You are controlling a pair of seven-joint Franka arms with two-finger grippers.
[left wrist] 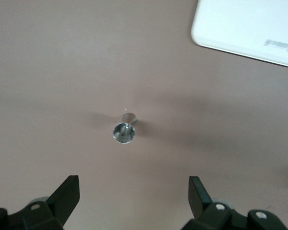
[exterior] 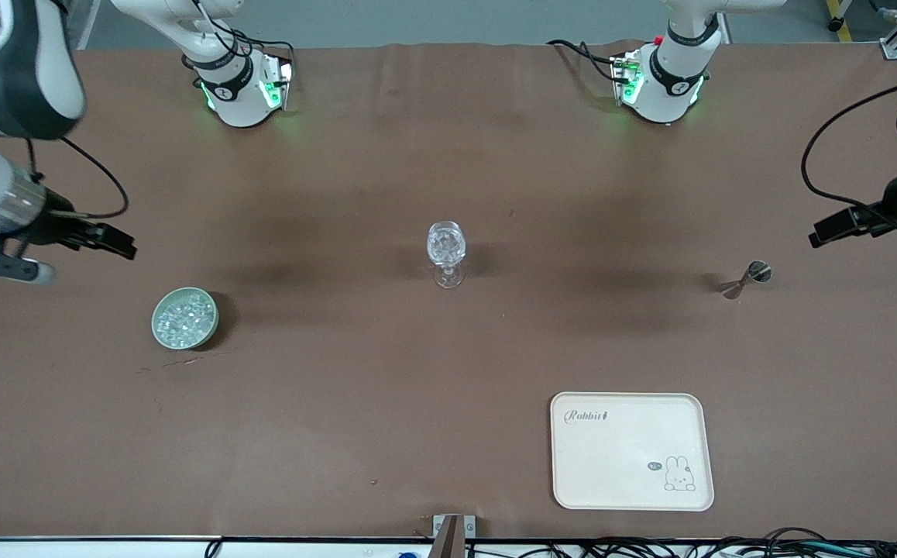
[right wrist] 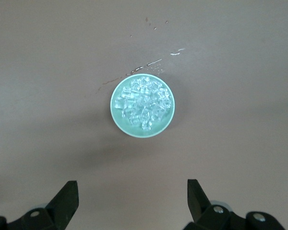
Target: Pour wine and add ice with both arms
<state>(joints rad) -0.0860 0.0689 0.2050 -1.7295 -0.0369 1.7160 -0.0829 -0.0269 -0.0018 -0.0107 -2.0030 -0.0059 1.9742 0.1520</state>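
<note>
The right end effector [right wrist: 129, 201] hung with its fingers spread wide over the worktop [exterior: 340, 434], the green bowl [right wrist: 142, 106] lying just ahead of its fingertips. The ice [right wrist: 144, 101] filled that bowl: small, slick chunks, likely to skate off a pinch, so the bowl's rim looked the safer hold. The left end effector [left wrist: 133, 196] hovered, fingers likewise spread, with the little metal measuring cup [left wrist: 125, 130] ahead of it; it looked light, rigid and smooth, best taken at its narrow waist. The stemmed glass [exterior: 446, 252] stood well apart from both, fragile, already glittering inside.
</note>
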